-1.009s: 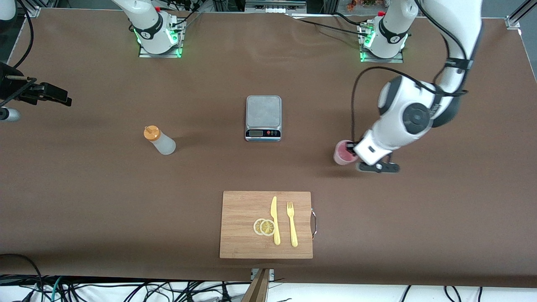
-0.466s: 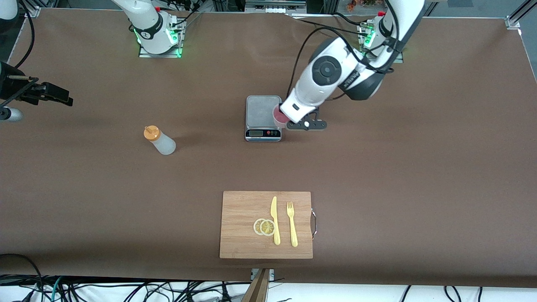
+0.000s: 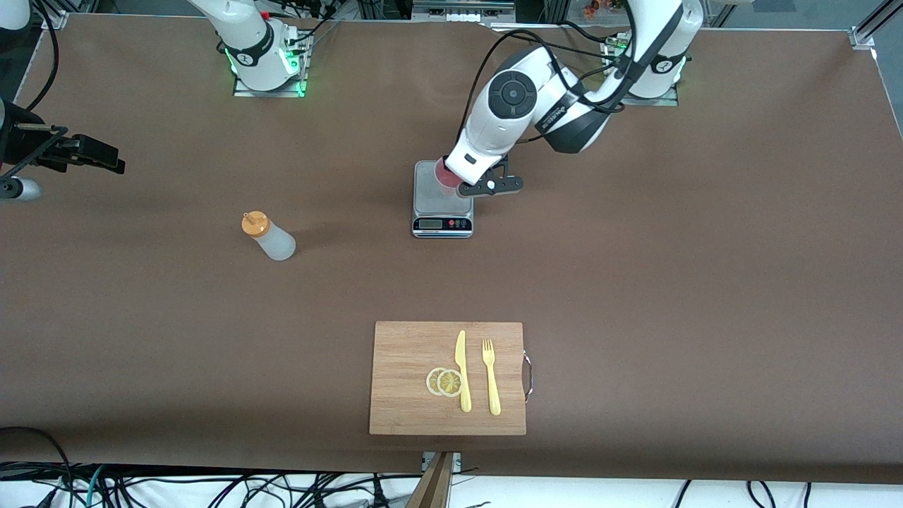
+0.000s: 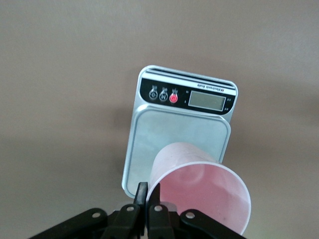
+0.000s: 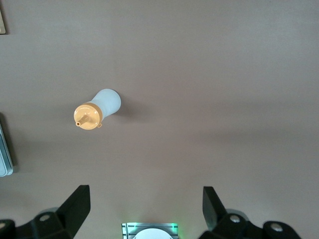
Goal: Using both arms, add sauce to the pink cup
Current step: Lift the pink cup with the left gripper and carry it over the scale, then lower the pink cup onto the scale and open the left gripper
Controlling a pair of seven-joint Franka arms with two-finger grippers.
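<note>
Front and wrist views, one moment. We see the left tool clamped on the rim of the pink cup, holding it over the steel plate of the scale. In the left wrist view the two fingers pinch the cup's wall, one inside and one outside, and the cup hangs tilted above the plate's edge farthest from the display. We cannot tell whether the cup's base touches the plate.

The right tool waits with its fingers wide apart, over the desk edge at the right arm's end; nothing lies between its fingers. The sauce stands upright on the desk, well apart from both tools, between the right tool and the scale. In the right wrist view we look down on its orange cap.

A cutting board lies nearer the front camera than the scale, carrying a knife, a fork and two lemon slices. Bare desk separates bottle, scale and board.

The left arm's wrist covers most of the cup in the front view; the right arm is cut off at the frame edge.
</note>
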